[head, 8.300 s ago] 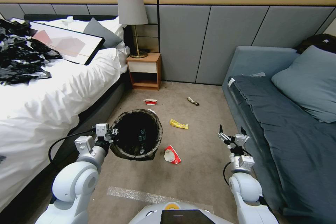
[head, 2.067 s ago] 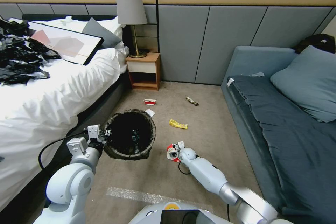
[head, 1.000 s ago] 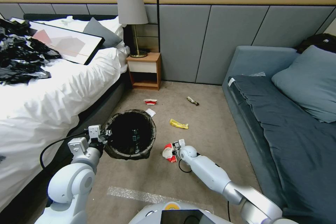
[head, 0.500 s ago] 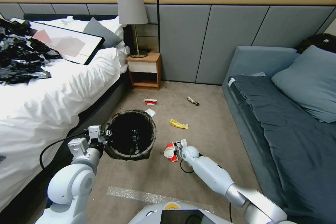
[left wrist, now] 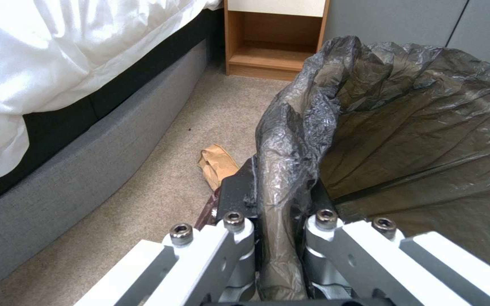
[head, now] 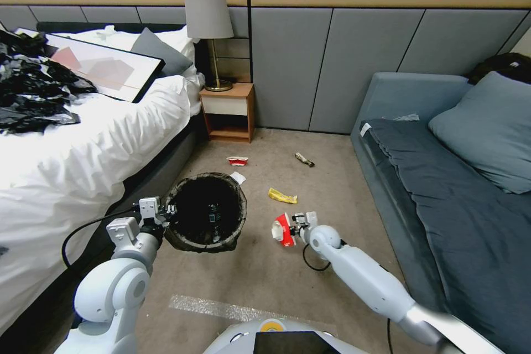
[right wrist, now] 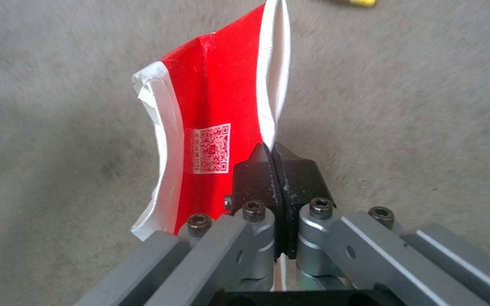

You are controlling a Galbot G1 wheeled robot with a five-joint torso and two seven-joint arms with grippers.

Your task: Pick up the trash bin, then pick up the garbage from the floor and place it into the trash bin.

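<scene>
The trash bin (head: 172,197), lined with a dark bag, hangs in front of the bed. My left gripper (head: 166,213) is shut on its bag-covered rim (left wrist: 290,140), seen close up with the jaws (left wrist: 282,191) pinching the fold. My right gripper (head: 296,225) is shut on a red-and-white wrapper (head: 281,230), held off the carpet to the right of the bin; its edge sits between the closed fingertips (right wrist: 272,155). Other garbage lies on the floor: a yellow wrapper (head: 282,196), white tissue (head: 238,177), another red-and-white wrapper (head: 237,161), a dark snack wrapper (head: 305,160) and a brown cardboard piece (left wrist: 215,163).
A white bed (head: 83,138) runs along the left with black plastic sheeting (head: 33,88) on it. A blue sofa (head: 442,188) lines the right. A wooden nightstand (head: 228,113) with a lamp stands at the back wall. A shiny tape strip (head: 221,307) crosses the carpet near my base.
My right arm came down from beside the sofa, closed on the red-and-white wrapper on the carpet and has lifted it up and to the right. The left arm keeps holding the bin.
</scene>
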